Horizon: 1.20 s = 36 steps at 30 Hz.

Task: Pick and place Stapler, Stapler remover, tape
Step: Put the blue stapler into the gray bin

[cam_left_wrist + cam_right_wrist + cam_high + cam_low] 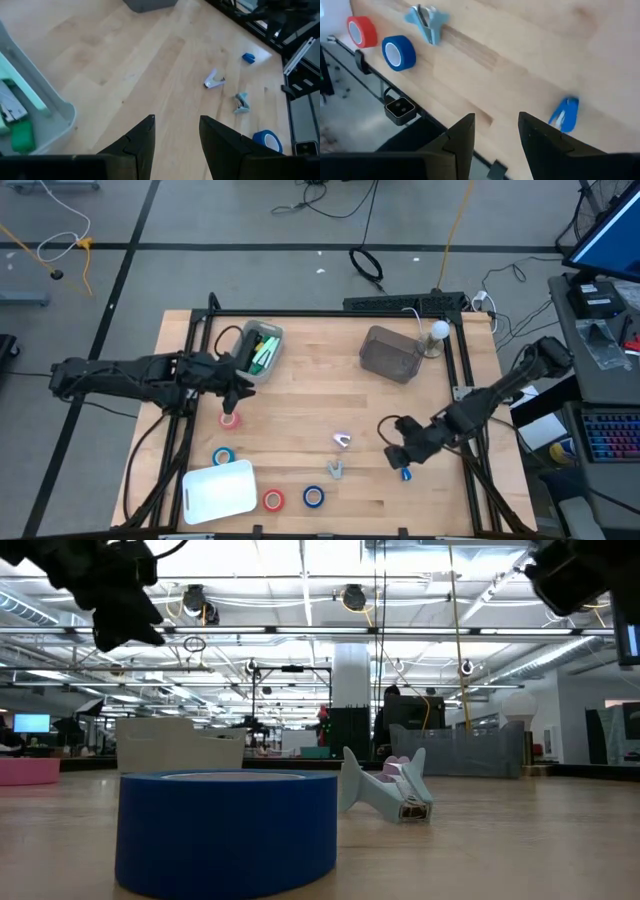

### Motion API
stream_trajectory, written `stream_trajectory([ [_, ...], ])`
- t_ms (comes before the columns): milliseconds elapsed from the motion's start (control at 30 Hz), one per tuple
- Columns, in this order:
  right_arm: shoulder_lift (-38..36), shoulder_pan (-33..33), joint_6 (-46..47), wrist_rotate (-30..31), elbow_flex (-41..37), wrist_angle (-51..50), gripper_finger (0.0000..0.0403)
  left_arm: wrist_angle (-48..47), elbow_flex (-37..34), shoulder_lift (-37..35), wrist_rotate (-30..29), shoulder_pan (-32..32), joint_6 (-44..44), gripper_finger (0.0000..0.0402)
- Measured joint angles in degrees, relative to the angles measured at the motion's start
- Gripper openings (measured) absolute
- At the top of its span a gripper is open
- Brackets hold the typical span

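Pale wooden worktop (300, 405) carries the ring-shaped tape rolls: blue ones (314, 496) and a red one (273, 500) along the near edge; left claw (176, 131) hangs part-open, empty, above a pink roll (230, 420); right claw (495, 127) hangs likewise, empty, over a small blue stapler remover (565, 114).

Red tape roll (361, 31) near table edge

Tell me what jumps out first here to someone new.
Bright tape rolls along the table's near edge: a blue roll beside a red roll. The left gripper hangs open over a pink roll near the white bin; the right gripper hangs open by a small blue item.
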Motion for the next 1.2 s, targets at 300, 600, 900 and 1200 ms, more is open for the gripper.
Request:
stream_trajectory([
  [300, 0.35, 5.26, 17.9, -0.06, 0.0, -5.38, 0.0146, 3.1, -4.61, -1.23, -0.21, -0.84, -1.61, 0.0152],
  [600, 4.34, 7.7, 25.42, -0.36, 0.02, -5.94, 0.0146, 2.98, -4.65, -1.25, -3.75, -0.76, -1.49, 0.0152],
  [900, 9.73, 7.64, 25.03, -1.7, 0.0, -4.76, 0.0146, 2.97, -4.65, -1.25, -5.72, -0.76, -0.97, 0.0152],
  [1200, 13.48, 7.75, 23.28, -1.68, 0.0, -5.22, 0.0146, 3.34, -4.65, -1.25, -5.72, -0.77, -0.53, 0.0152],
])
